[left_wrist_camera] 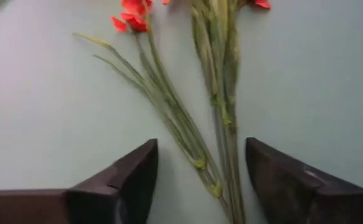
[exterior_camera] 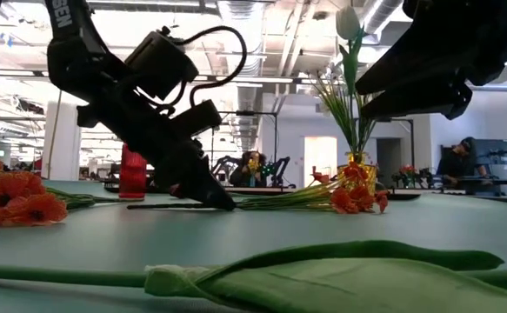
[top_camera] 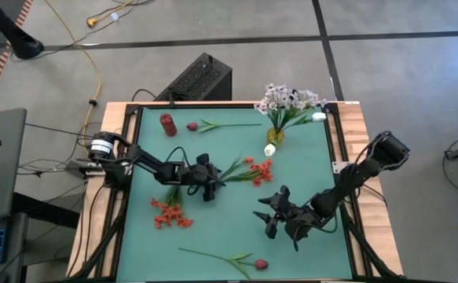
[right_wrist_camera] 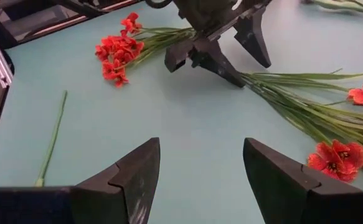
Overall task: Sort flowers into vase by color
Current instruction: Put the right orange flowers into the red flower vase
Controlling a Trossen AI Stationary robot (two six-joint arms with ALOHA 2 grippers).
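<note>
green mat (top_camera: 307,173) carries scattered flowers (top_camera: 252,170); open hall behind.

Left arm stretches low across mid-table, its claw (top_camera: 210,182) tipped down with fingers spread apart; the right arm folds in from the table's right side, claw (top_camera: 269,214) gaping wide.

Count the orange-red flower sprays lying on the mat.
2. One orange-red spray lies near the mat's left edge; the other orange-red spray lies mid-mat, its stems between the left gripper's jaws. None seem hidden.
</note>
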